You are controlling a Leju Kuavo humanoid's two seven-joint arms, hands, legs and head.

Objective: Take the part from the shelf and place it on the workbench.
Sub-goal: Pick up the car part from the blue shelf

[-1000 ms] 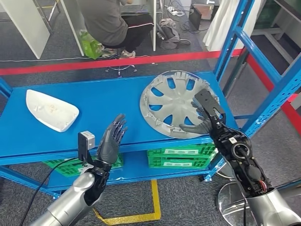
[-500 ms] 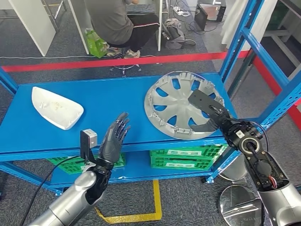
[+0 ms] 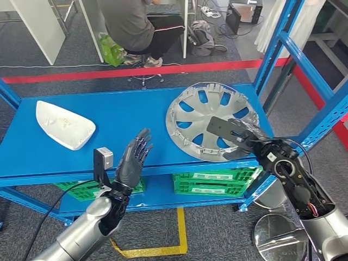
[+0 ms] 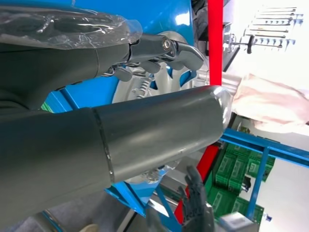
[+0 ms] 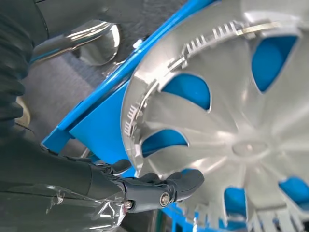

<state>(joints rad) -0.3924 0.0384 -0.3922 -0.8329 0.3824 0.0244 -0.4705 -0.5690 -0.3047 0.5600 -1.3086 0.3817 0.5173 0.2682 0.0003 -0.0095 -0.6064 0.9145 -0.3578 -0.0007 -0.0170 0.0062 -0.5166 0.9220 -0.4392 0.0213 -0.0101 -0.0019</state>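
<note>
Silver hubcap [image 3: 207, 119] lies flat at the right end of the blue shelf [image 3: 123, 119]. Right hand [image 3: 240, 138] reaches over its near rim, fingers at the edge; grip unclear. Left hand [image 3: 132, 160] hovers before the shelf, fingers spread, holding nothing. White cover [image 3: 63, 125] sits far left.

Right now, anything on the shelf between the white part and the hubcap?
Head view: bare blue shelf between the white part and the hubcap. The left hand hovers at the front edge.
</note>
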